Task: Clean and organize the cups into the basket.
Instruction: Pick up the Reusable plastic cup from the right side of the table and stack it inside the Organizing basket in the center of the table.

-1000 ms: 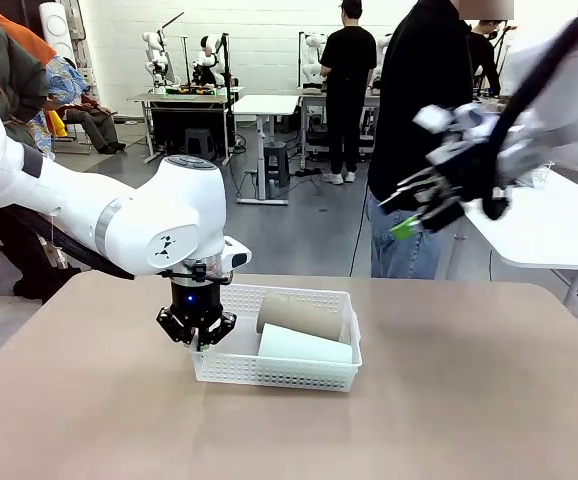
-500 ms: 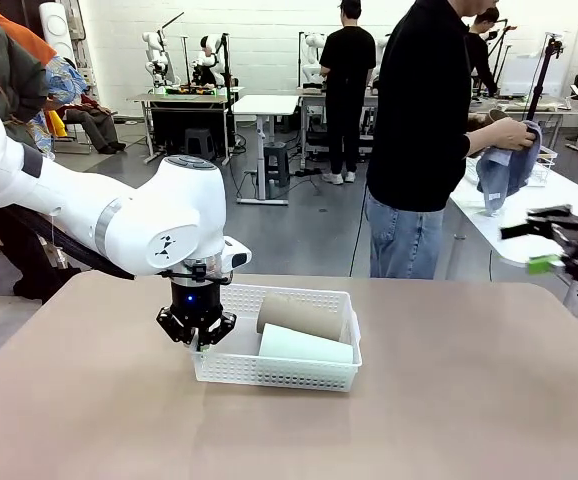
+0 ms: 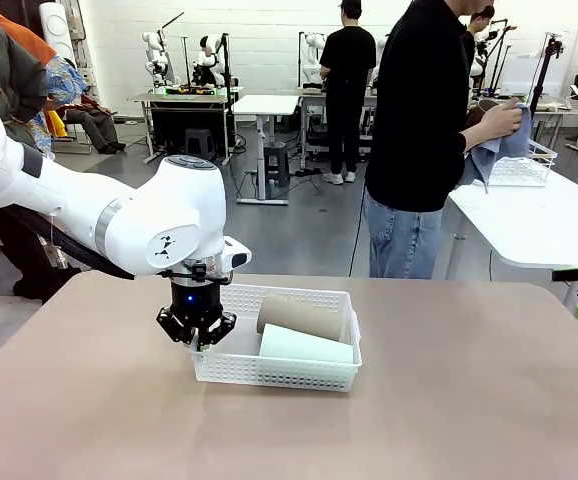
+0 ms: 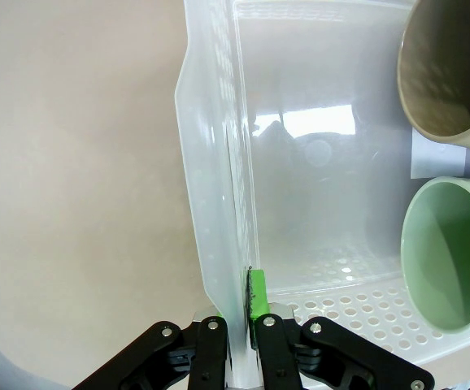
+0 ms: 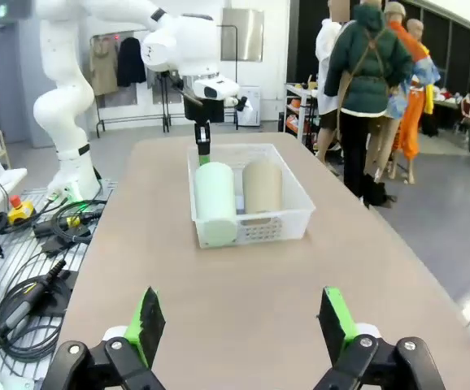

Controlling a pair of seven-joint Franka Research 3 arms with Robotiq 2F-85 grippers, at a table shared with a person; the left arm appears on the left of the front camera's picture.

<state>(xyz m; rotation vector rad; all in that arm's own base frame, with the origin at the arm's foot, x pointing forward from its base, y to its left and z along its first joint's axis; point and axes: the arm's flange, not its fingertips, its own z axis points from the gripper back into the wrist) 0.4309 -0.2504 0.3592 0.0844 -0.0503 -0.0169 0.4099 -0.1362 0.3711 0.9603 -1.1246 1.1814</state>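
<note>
Green pads of the left gripper [image 4: 239, 313] are pinched shut on the basket [image 4: 211, 162], one finger inside its left wall and one outside. From the front, this gripper [image 3: 197, 335] points straight down onto that rim. The basket [image 3: 279, 375] sits near the middle of the table [image 3: 449, 400].

Two cups lie on their sides in it, close together, with their open ends toward the held wall. The mint cup [image 3: 304, 347] is nearer the robot and the tan cup [image 3: 299, 317] is behind it. Both are crowded toward the right end, leaving the left part of the floor bare.

The right gripper [image 5: 241, 321] is well apart, out by the table's right edge. Its jaws are spread wide and hold nothing, and it faces along the table toward the basket [image 5: 255, 230].

Beyond the table a person [image 3: 419, 130] stands half turned away, rubbing something with a blue cloth [image 3: 489, 155]. A brown shape in the hands may be another tan cup, but it is too covered to be sure.

Count: one basket; two cups in it, one mint and one tan; perhaps a third with the person; two grippers; one cloth.

I judge the task well along. Two cups are stowed, and probably one is left to be wiped and placed in the free space by the held wall.
</note>
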